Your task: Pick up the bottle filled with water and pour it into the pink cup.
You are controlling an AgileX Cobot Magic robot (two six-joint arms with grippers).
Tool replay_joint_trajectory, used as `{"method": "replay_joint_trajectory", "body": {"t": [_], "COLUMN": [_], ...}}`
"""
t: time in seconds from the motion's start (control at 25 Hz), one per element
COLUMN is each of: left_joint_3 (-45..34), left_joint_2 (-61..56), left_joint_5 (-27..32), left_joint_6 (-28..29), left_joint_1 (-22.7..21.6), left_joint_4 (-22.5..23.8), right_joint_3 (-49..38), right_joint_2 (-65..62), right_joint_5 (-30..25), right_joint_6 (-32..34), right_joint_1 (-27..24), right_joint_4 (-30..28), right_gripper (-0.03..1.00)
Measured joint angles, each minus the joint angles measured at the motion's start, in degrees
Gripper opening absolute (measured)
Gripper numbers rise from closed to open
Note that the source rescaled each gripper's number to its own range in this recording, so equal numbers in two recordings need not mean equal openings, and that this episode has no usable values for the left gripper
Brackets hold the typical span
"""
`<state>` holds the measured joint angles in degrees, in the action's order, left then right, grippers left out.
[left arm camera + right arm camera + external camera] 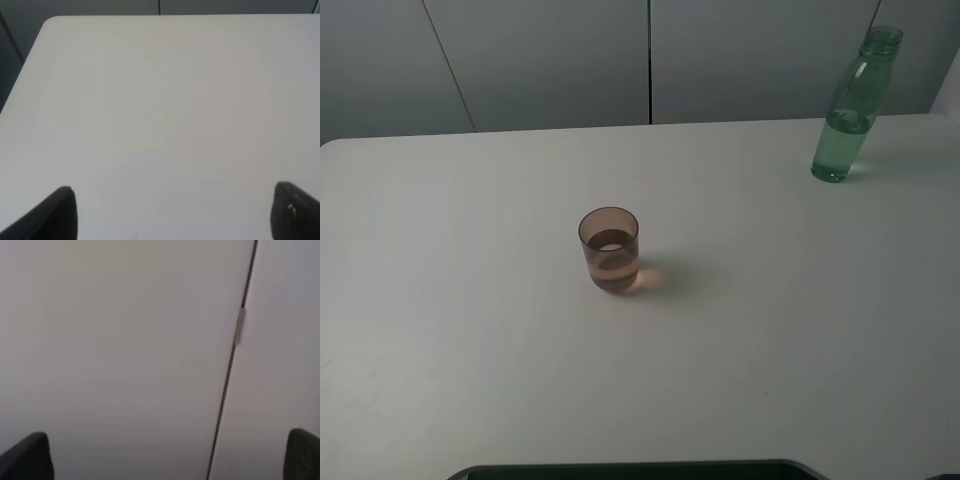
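The green-tinted bottle (849, 110) stands upright at the far right of the white table (470, 330), uncapped and about half full of water. The pink cup (610, 250) stands upright near the table's middle with some liquid in it. Neither gripper shows in the exterior high view. In the left wrist view my left gripper (172, 215) is open and empty above bare table, its fingertips (55, 215) far apart. In the right wrist view my right gripper (167, 455) is open and empty, facing a grey wall panel. Neither wrist view shows the bottle or cup.
Grey wall panels (550, 60) stand behind the table, with a dark seam (232, 350) in the right wrist view. A dark edge (630, 468) runs along the table's near side. The table's far left corner (50, 22) shows in the left wrist view.
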<state>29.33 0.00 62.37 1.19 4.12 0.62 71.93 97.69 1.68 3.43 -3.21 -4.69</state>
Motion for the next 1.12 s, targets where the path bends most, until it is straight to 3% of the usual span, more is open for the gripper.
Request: {"method": "replay_joint_trajectory", "body": {"t": [0.16, 0.28, 0.36, 0.48, 0.56, 0.76, 1.12], "left_joint_3": [0.0, 0.0, 0.0, 0.0, 0.0, 0.0, 0.0], "left_joint_2": [0.0, 0.0, 0.0, 0.0, 0.0, 0.0, 0.0], "left_joint_5": [0.0, 0.0, 0.0, 0.0, 0.0, 0.0, 0.0], "left_joint_6": [0.0, 0.0, 0.0, 0.0, 0.0, 0.0, 0.0], "left_joint_1": [0.0, 0.0, 0.0, 0.0, 0.0, 0.0, 0.0], "left_joint_4": [0.0, 0.0, 0.0, 0.0, 0.0, 0.0, 0.0], "right_joint_3": [13.6, 20.1, 22.7, 23.2, 23.2, 19.4, -3.2], "right_joint_2": [-2.3, -3.5, -4.7, -6.3, -6.8, -10.6, -32.3], "right_joint_5": [-31.6, -50.3, -58.9, -66.9, -70.3, -71.0, -71.5], "right_joint_6": [0.2, -1.5, -2.5, -2.9, -2.9, -2.4, -2.4], "right_joint_1": [0.0, 0.0, 0.1, 0.2, 0.2, 0.2, 0.2], "right_joint_4": [4.2, 7.2, 8.8, 9.4, 9.6, 10.7, 11.4], "right_gripper": [1.0, 1.0, 1.0, 1.0, 1.0, 1.0, 1.0]}}
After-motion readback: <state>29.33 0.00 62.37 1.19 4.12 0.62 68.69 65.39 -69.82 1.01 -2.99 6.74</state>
